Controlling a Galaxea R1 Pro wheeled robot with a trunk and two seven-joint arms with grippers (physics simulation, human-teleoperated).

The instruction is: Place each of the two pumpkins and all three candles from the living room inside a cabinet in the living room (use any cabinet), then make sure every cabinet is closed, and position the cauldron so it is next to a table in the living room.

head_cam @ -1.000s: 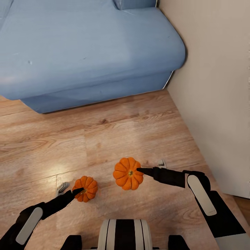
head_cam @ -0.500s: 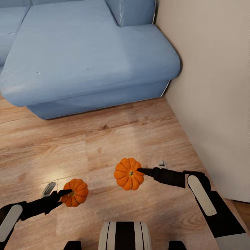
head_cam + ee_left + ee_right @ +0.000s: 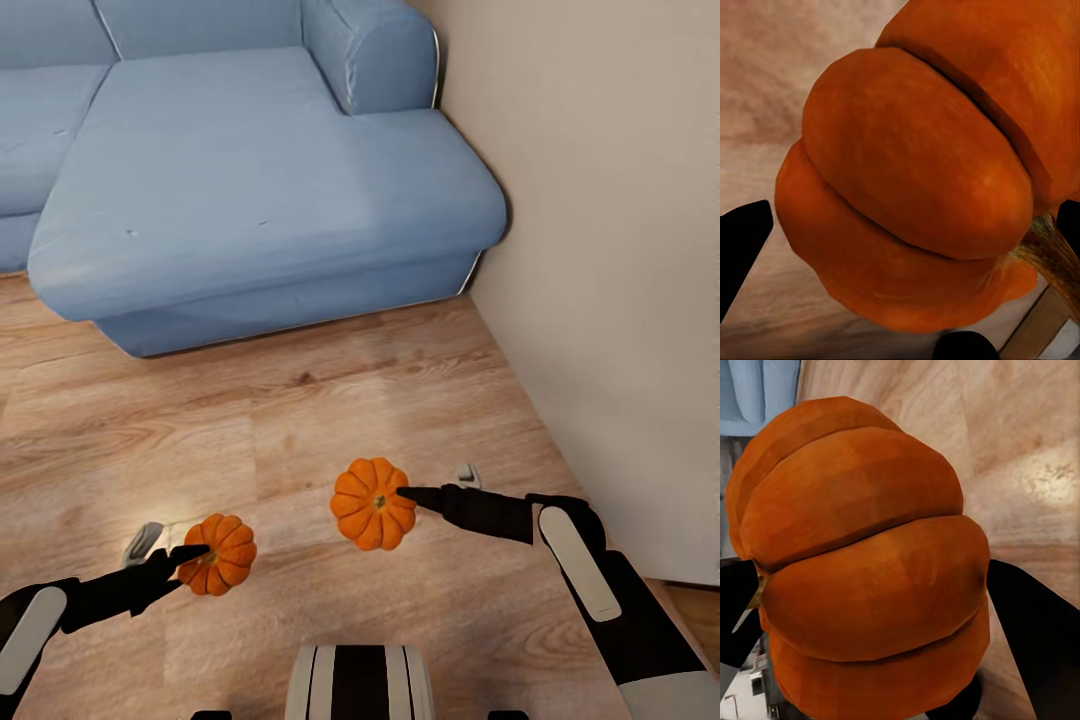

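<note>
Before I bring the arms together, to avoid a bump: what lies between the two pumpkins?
In the head view, only bare wood floor shows between the left pumpkin and the right pumpkin; they are apart.

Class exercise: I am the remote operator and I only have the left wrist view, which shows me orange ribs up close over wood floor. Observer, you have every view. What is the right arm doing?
Observer: The right tool is shut on a second pumpkin, seen in the head view.
Operator: What furniture is ahead?
Observer: A blue sofa stands ahead on the wood floor, with a pale wall on the right.
Operator: And my own pumpkin, where does it sit relative to the other?
Observer: The left tool holds its pumpkin lower and to the left of the right one in the head view.
</note>
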